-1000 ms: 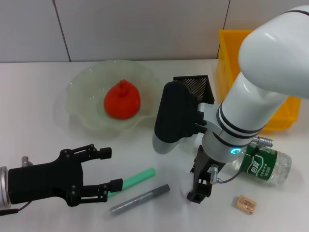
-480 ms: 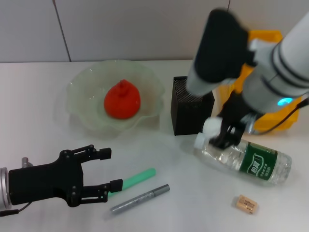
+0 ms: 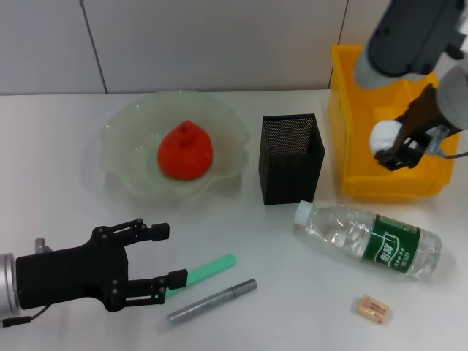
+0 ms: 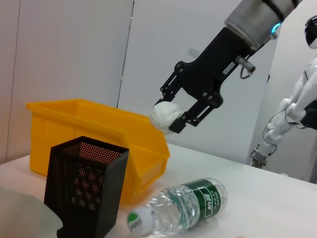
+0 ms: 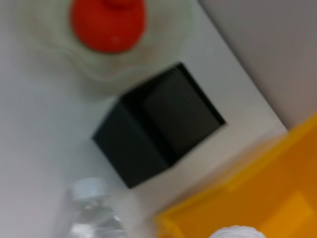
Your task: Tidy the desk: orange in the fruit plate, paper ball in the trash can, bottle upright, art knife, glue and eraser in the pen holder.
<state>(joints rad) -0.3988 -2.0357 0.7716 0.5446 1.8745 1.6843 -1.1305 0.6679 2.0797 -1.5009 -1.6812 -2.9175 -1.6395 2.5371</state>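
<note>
We see the right gripper (image 3: 397, 146) above the trash can (image 3: 351, 157), with its jaws closed on the paper ball (image 3: 383, 136), which fills the narrow gap between the two fingers. In the left wrist view the paper ball (image 4: 166, 116) hangs over the near wall of the trash can (image 4: 99, 134), not clearly over the middle of it, so we judge that a release here could let the wad hit the rim and bounce out to the desk (image 3: 58, 131). The wad is light and wrinkled, so it may also stick to one finger when the jaws open, and then fall late, outside the bin. The bottle (image 3: 369, 239) lies on its side just in front of the trash can, and the pen holder (image 3: 291, 158) stands just beside it; a low return path of the arm could touch either one, and the bottle would roll easily. The orange (image 3: 186, 151) already sits in the fruit plate (image 3: 124, 131), well apart from this work. The left gripper (image 3: 150, 256) rests low over the desk on the left with its fingers spread open and holding nothing; the green stick (image 3: 207, 271) and the grey pen (image 3: 212, 300) lie just beside it, and a careless move could push them. The eraser (image 3: 372, 308) lies alone near the front edge.
</note>
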